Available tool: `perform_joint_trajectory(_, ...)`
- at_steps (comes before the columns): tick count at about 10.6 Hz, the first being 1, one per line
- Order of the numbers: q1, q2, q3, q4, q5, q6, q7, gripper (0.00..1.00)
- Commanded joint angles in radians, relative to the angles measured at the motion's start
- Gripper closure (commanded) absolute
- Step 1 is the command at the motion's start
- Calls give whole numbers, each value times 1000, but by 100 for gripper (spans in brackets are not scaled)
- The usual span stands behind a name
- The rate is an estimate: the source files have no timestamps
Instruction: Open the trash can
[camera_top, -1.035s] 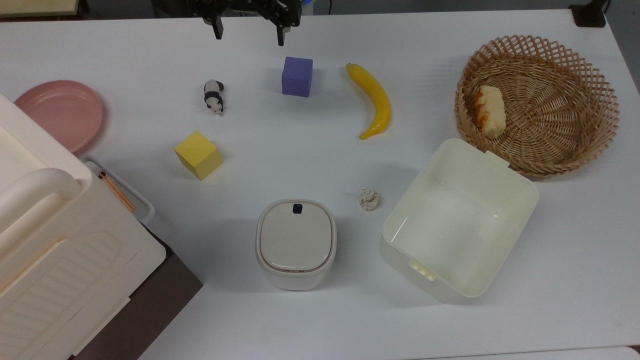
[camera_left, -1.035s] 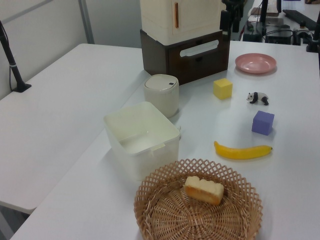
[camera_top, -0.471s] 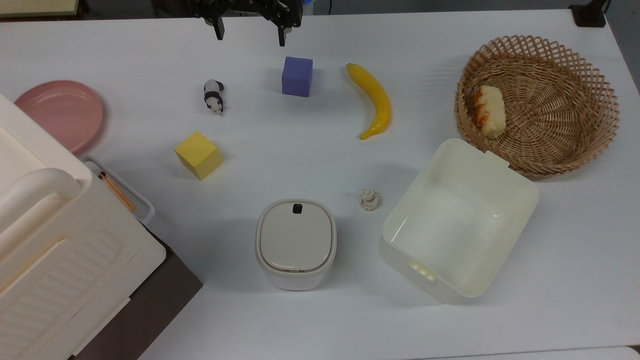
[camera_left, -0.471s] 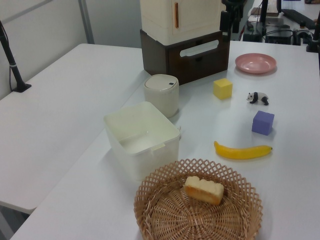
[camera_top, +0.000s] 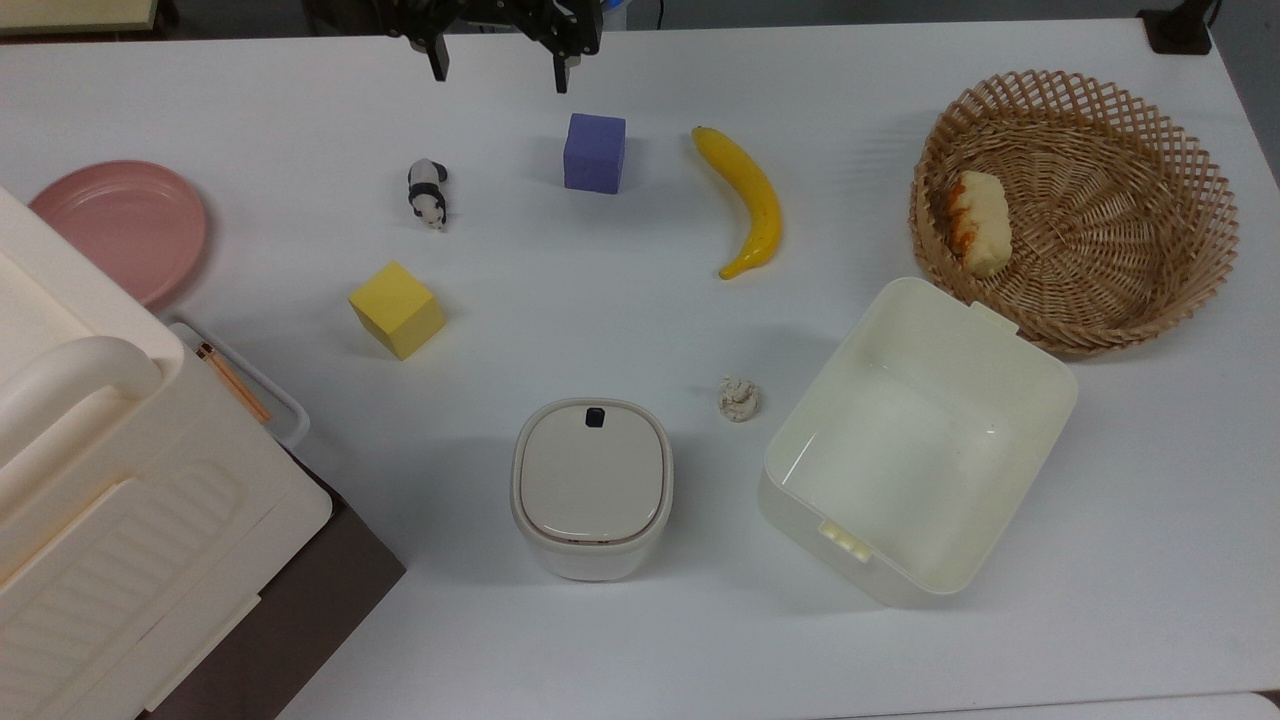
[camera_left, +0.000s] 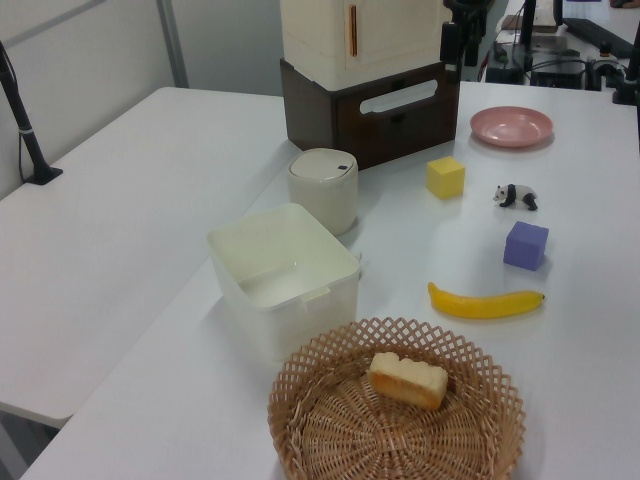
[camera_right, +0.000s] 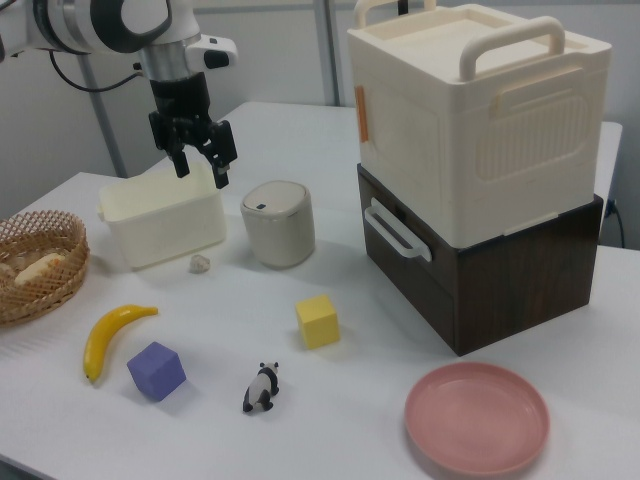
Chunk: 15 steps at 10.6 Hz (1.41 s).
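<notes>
claw (camera_right: 201, 171): your fingers are spread apart with nothing between them, hanging up in the air
trash can (camera_top: 592, 487): lid down, sitting on the worktop (camera_top: 620, 640) between the lidless tub (camera_top: 915, 445) and the big handled box (camera_top: 90, 480)
paper wad (camera_top: 738, 399): just beside the tub

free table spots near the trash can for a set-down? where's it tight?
Bare patches in the top view: below the trash can and tub toward the table's near edge; the middle, bounded by yellow cube, banana and trash can. Tight: between trash can and tub, where a crumpled wad sits; between tub and basket.
</notes>
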Motion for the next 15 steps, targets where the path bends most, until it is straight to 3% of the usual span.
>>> perform_joint_trajectory(1, 12, -21, -3, -31, 6, 9, -85, 58)
perform_joint_trajectory(2, 15, -26, -4, -39, 6, 9, -115, 83)
perform_joint_trajectory(3, 19, -26, -3, -39, 6, 9, -118, 100)
perform_joint_trajectory(8, 84, -13, -7, -39, 29, 91, -113, 100)
perform_joint_trajectory(11, 83, 8, -7, -36, 94, 321, -103, 100)
perform_joint_trajectory(15, 81, 75, -7, -39, 94, 656, -35, 100)
